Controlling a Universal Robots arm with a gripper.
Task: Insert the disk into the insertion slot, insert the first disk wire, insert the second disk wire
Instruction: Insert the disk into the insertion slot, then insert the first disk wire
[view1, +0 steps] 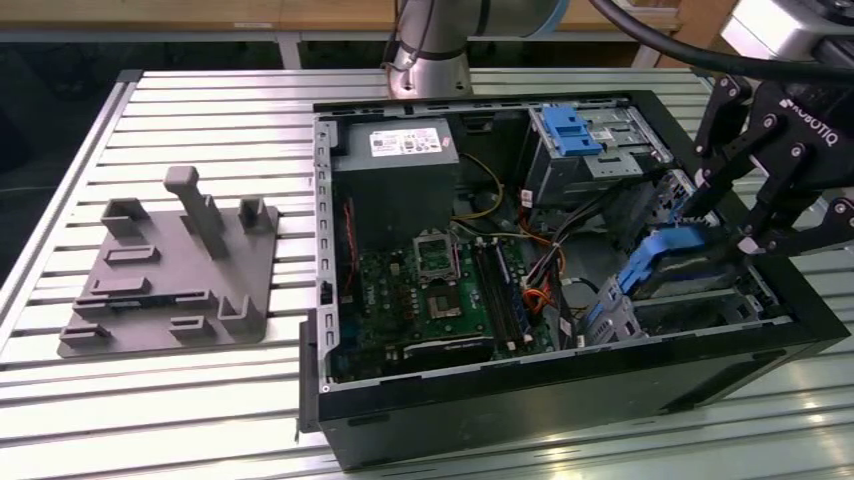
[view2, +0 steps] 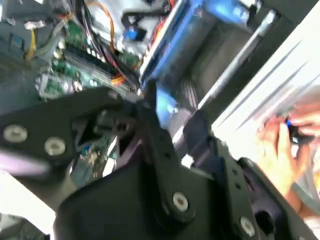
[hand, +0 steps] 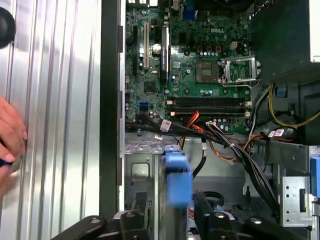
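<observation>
Exterior view's left: grey fixture plate (view1: 174, 270) on slatted tabletop (view1: 200, 400), well apart from the work.

Centre: black PC case (view1: 534, 400), side open, motherboard (view1: 427, 290) bare. Far side of case: taller cage w/ blue latch (view1: 577, 130), not the target.

Exterior view's right: gripper (view1: 731, 228) part open near the disk (view1: 663, 262), jaws clear of its blue carrier. Disk tilted, lower end inside the case, just above the insertion slot (view1: 694, 302), not seated.

First wrist view: disk edge-on, bundle of black/orange wires (hand: 240, 155) crossing nearby; ends not traceable. A person's hand (hand: 11, 135) rests on tabletop outside the case.

Progress est.: step 1 underway, disk at slot mouth but not in. Both wire steps not yet done.
</observation>
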